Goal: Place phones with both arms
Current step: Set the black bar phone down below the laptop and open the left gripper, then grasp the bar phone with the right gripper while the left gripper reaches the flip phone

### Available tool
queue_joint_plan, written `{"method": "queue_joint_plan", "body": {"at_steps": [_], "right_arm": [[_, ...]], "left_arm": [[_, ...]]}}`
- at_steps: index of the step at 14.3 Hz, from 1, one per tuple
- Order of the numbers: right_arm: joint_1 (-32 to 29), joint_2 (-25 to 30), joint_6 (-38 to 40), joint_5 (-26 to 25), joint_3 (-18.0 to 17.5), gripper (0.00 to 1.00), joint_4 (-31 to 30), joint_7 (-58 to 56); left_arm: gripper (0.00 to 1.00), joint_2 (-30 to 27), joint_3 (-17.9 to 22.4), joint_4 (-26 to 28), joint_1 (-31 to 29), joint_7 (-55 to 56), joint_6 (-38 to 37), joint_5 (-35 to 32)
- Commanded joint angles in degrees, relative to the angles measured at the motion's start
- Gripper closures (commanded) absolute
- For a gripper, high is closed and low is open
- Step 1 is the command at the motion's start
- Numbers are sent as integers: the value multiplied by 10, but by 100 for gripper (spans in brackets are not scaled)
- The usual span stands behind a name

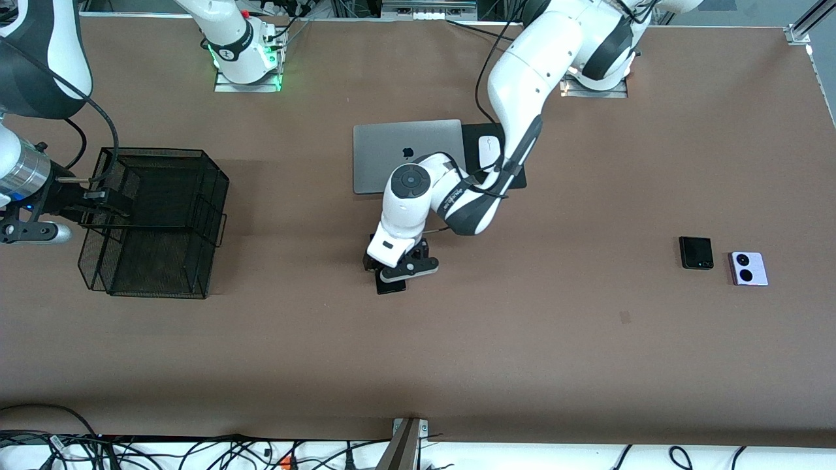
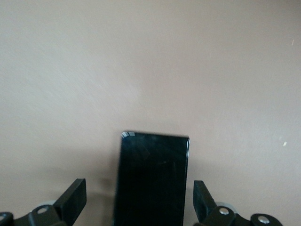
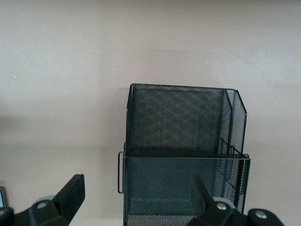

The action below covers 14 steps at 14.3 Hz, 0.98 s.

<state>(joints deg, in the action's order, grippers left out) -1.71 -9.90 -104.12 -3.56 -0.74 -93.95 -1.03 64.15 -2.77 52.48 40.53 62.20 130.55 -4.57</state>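
Observation:
A long black phone (image 1: 390,286) lies flat near the middle of the table, nearer the front camera than the laptop. My left gripper (image 1: 394,271) is low over it and open. In the left wrist view its fingers (image 2: 75,194) stand on either side of the phone (image 2: 153,179) with a gap to each edge. A black flip phone (image 1: 695,252) and a lavender-white phone (image 1: 748,268) with two black circles lie side by side toward the left arm's end. My right gripper (image 1: 104,201) hangs open and empty over the black mesh basket (image 1: 219,196), whose compartments (image 3: 178,122) hold nothing.
A closed grey laptop (image 1: 385,156) sits mid-table toward the bases, with a white mouse (image 1: 489,151) on a black pad (image 1: 475,134) beside it. The left arm's forearm crosses over the pad. Cables run along the table's front edge.

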Motion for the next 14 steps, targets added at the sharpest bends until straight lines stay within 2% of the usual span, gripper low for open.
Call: {"method": "queue_joint_plan", "body": {"at_steps": [1, 6, 9, 12, 14], "right_arm": [[-3, -1, 1, 8, -2, 0, 5, 1], [-2, -1, 7, 7, -2, 0, 5, 1], [13, -1, 11, 8, -18, 0, 5, 2], [76, -9, 5, 12, -19, 0, 7, 3], [112, -45, -11, 20, -20, 0, 13, 2]], "left_arm": [[0, -53, -7, 9, -27, -69, -85, 29], [0, -111, -3, 21, -90, -232, -215, 28], [0, -133, 2, 36, -136, -341, -304, 24], [0, -188, 4, 114, -185, -422, -308, 12], [0, -218, 3, 159, -211, -465, -306, -11]]}}
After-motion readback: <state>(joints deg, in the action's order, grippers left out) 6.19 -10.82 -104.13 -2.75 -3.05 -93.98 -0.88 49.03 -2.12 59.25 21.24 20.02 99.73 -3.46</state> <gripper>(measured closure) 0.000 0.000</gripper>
